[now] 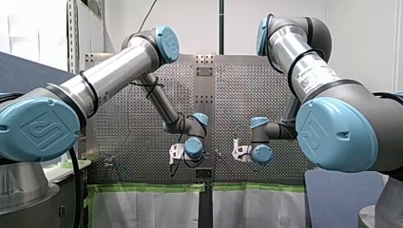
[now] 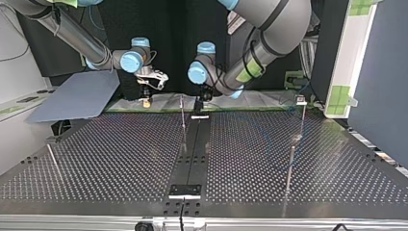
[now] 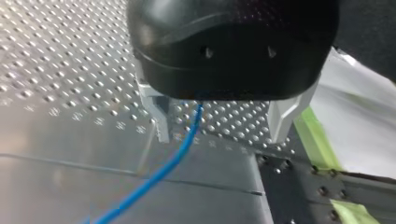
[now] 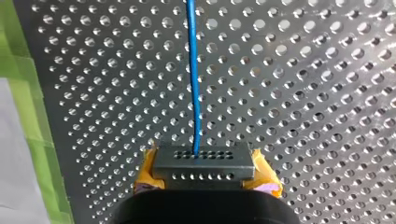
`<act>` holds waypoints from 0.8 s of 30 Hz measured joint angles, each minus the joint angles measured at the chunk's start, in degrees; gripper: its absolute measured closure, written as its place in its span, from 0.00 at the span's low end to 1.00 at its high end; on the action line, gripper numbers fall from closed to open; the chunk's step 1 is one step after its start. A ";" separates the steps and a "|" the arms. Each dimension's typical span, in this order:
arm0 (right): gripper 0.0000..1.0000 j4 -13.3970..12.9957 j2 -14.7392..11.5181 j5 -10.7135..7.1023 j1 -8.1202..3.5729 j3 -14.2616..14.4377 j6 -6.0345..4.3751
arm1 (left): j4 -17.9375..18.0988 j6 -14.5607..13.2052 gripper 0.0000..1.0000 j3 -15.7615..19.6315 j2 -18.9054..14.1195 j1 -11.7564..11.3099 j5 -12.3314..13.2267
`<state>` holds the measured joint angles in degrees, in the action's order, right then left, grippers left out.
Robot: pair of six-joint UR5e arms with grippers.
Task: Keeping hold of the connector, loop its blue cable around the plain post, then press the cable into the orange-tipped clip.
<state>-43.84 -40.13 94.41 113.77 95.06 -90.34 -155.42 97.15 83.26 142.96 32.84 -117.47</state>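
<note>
In the right wrist view my right gripper has its yellow pads shut on a grey connector with rows of small holes. The blue cable leaves the connector and runs straight ahead over the perforated table. In the left wrist view my left gripper is open, its metal fingers wide apart. The blue cable passes between them, near one finger, untouched. In the top view my right gripper and my left gripper hang side by side at the table's far edge, with a thin plain post between them.
Further thin posts stand on the perforated table. A small fixture sits at the far right of the top view. Green tape and a white sheet border the table's edge. A grey-blue panel lies at the top view's left.
</note>
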 joint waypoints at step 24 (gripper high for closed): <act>1.00 4.03 -0.06 -1.74 4.71 2.96 1.82 | 10.41 1.96 0.00 13.35 -4.70 3.72 0.21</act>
<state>-39.81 -40.20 92.66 118.48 98.02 -88.52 -145.01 99.11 96.61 138.25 36.56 -117.26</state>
